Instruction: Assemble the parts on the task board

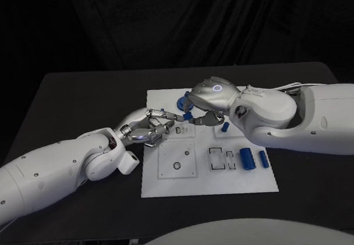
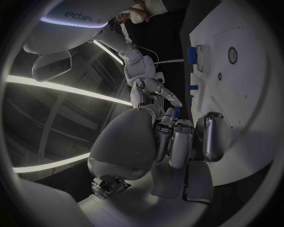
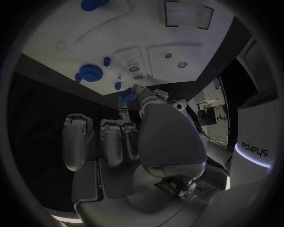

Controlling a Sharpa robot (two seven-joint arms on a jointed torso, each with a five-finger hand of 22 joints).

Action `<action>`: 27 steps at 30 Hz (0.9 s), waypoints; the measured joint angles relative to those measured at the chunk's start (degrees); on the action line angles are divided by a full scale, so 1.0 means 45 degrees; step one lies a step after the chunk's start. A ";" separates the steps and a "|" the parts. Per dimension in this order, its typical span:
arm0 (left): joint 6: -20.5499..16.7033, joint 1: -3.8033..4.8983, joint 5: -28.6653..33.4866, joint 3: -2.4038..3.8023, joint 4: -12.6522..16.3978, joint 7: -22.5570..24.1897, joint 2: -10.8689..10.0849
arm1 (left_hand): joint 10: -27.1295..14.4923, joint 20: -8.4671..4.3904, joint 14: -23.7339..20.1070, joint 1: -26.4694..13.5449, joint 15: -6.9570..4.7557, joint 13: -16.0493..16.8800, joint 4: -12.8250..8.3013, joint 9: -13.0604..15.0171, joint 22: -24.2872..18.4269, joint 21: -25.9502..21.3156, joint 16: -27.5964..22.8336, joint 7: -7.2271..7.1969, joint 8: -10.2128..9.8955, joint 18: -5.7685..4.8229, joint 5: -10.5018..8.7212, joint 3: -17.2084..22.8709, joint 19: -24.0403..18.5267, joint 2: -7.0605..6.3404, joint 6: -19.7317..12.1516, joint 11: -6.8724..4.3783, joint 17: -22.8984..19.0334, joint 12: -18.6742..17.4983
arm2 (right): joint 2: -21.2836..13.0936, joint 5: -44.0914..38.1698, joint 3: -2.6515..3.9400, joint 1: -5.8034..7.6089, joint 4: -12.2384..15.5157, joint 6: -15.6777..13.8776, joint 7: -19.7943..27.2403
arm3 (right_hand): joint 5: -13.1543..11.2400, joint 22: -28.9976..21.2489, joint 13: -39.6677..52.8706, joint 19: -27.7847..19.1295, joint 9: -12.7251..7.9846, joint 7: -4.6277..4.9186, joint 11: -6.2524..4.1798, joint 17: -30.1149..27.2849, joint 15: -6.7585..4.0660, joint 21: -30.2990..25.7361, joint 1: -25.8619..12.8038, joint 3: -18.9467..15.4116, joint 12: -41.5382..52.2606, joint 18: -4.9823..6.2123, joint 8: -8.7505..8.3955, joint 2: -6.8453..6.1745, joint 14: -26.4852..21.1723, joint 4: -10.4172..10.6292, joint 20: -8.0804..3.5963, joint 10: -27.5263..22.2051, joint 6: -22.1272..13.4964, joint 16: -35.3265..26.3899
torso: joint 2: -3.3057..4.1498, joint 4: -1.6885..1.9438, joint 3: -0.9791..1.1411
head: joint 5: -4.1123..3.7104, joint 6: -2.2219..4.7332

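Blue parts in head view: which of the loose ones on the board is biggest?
The thick cylinder near the board's front right, beside the rectangular slots. The part to its right is thinner; the one farther back is much shorter.

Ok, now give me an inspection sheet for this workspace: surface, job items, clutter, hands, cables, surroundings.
Surface: black table, white board lying in its middle.
Job's things: two blue cylinders lie side by side on the board; a round blue part sits near its far edge; a small blue part is at the right hand's fingertips.
Clutter: nothing seen.
Hands: left hand over the board's left edge, fingers curled, nothing seen in them; right hand over the board's far end, grip on the small part unclear.
Cables: a thin pale cable beside the right arm.
Surroundings: dark curtain behind the table.
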 measured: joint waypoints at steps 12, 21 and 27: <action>0.0002 -0.0084 -0.0003 0.0002 -0.0189 -0.0015 0.0170 | -0.0001 0.0001 0.0000 -0.0013 0.0001 0.0004 0.0000 -0.0047 -0.0001 0.0000 0.0000 0.0007 -0.0077 0.0000 -0.0048 0.0000 -0.0001 -0.0013 -0.0228 0.0001 -0.0001 0.0000 | 0.0033 0.0001 0.0000 -0.0015 0.0012 0.0040 0.0099 | -0.0047 -0.0002 0.0000 0.0002 0.0000 0.0006 0.0000 0.0000 0.0000 0.0000 -0.0004 -0.0001 0.0000 -0.0001 0.0018 -0.0004 0.0000 0.0000 0.0002 0.0000 0.0006 0.0000 | 0.0000 -0.0009 0.0006 | 0.0015 0.0000; 0.0009 -0.0167 -0.0003 0.0003 -0.0279 -0.0070 0.0193 | -0.0003 -0.0046 -0.0047 -0.0013 -0.0046 0.0011 0.0000 -0.0070 -0.0001 0.0000 0.0000 -0.0038 -0.0125 0.0001 -0.0048 0.0000 -0.0049 -0.0013 -0.0457 0.0002 -0.0001 0.0000 | 0.0047 0.0001 -0.0005 -0.0023 0.0035 0.0052 0.0179 | -0.0049 -0.0003 0.0000 0.0004 0.0000 0.0050 0.0000 -0.0001 0.0000 0.0000 -0.0005 -0.0002 0.0000 0.0001 0.0015 -0.0006 0.0000 -0.0001 0.0005 0.0000 0.0052 0.0000 | 0.0010 -0.0015 0.0005 | 0.0029 0.0000; 0.0016 -0.0193 -0.0003 0.0006 -0.0316 -0.0128 0.0184 | -0.0004 -0.0046 -0.0047 -0.0013 -0.0045 0.0024 0.0000 -0.0066 -0.0001 0.0000 0.0000 -0.0039 -0.0124 0.0000 -0.0048 -0.0001 -0.0049 -0.0013 -0.0455 0.0004 -0.0001 0.0000 | 0.0034 0.0002 -0.0008 -0.0026 0.0079 0.0053 0.0239 | -0.0096 -0.0003 0.0000 0.0005 0.0000 0.0049 0.0000 0.0000 0.0000 0.0000 -0.0005 -0.0002 0.0000 0.0000 -0.0020 -0.0006 0.0000 -0.0002 0.0005 0.0000 0.0053 0.0000 | 0.0011 -0.0016 0.0002 | 0.0044 0.0000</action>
